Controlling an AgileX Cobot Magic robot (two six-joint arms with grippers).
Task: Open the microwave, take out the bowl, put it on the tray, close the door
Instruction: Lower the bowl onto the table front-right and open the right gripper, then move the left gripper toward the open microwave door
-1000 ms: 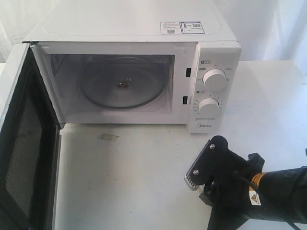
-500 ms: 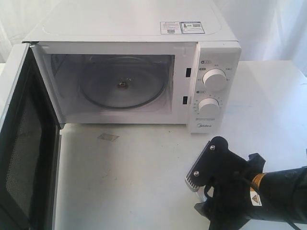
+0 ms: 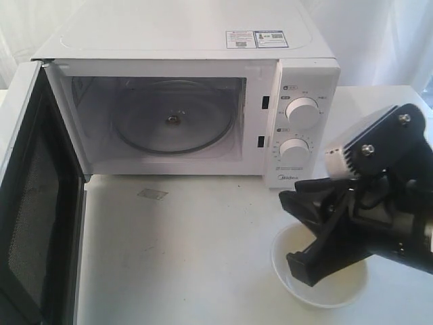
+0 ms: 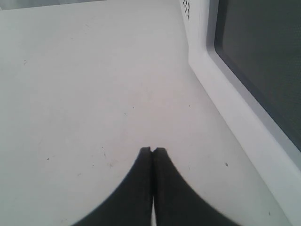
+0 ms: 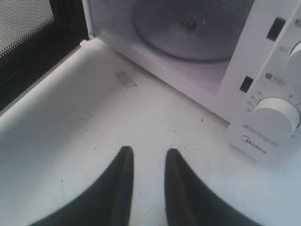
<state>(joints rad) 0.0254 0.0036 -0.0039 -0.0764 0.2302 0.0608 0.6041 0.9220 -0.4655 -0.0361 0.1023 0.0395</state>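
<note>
White microwave [image 3: 203,40] stands with the door [image 3: 34,203] swung wide at the left of the frame. The glass turntable [image 3: 172,118] is bare. Opening and removal look done to me. The bowl [image 3: 338,288] sits upright at lower right of the exterior frame, on the desk [image 3: 189,257] as far as I can tell. No tray shows in any view, so I cannot confirm placement. Door closing remains.

Bowl: cream-white, glossy, round, empty, part hidden under my right gripper [image 5: 148,155], whose jaws stand apart with nothing between. My left gripper [image 4: 153,150] has its jaws pressed together, empty, low beside the door's outer face.
</note>
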